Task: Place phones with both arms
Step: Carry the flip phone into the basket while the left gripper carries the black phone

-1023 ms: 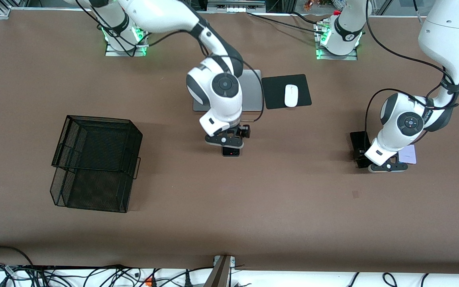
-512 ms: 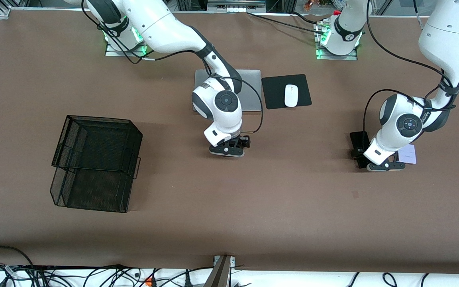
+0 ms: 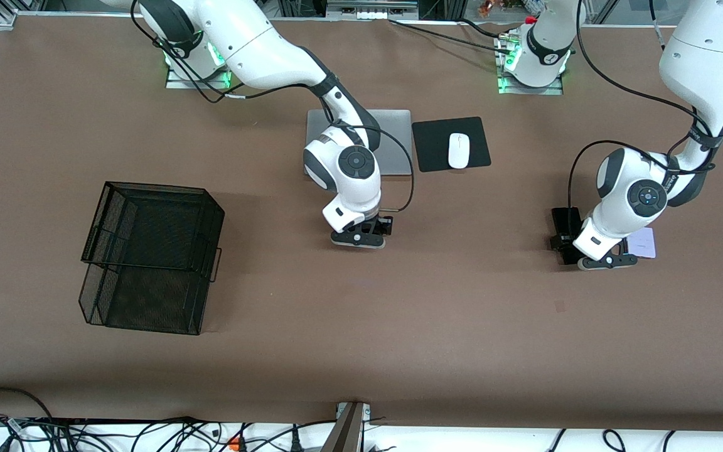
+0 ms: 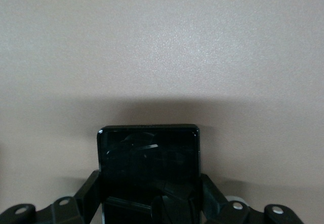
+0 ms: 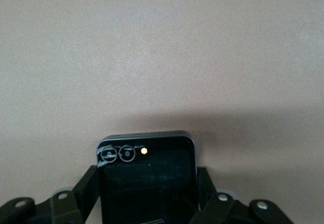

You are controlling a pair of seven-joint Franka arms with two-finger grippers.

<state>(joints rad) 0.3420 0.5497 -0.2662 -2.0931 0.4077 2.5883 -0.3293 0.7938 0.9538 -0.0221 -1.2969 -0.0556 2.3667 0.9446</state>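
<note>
Both arms are down at the worktop (image 3: 361,351), each with jaws on a phone, so this looks like a paired pickup.

Right gripper (image 3: 358,239) sits low near the worktop's middle, just nearer the camera than the laptop (image 3: 393,141). Its wrist view shows the square black phone (image 5: 147,176) lying flat between the fingers (image 5: 83,191), camera lenses and a small lit dot at the end that sticks out. Jaws closed on the phone's two long sides; a side pinch because a flat phone offers no other hold from above. In the front view the gripper hides this phone.

Left gripper (image 3: 607,262) is low toward the left arm's end of the worktop, between the black slab (image 3: 565,233) and the pale phone (image 3: 642,242). Its wrist view shows a dark glossy phone (image 4: 148,171) between the fingers (image 4: 87,192), touched on both sides: jaws gripping it. Probably the slab's end, but I can't match it for sure across views. Pale phone lies flat just beside this gripper, untouched.

Both phones appear to rest on the worktop, not lifted yet.

Wire basket (image 3: 151,254) stands toward the right arm's end, well apart from both grippers; likely the drop spot, a guess only. Mouse (image 3: 458,150) on its pad (image 3: 450,144) beside the laptop is not part of the job.

Risk: thin edges may slip out on the lift.
</note>
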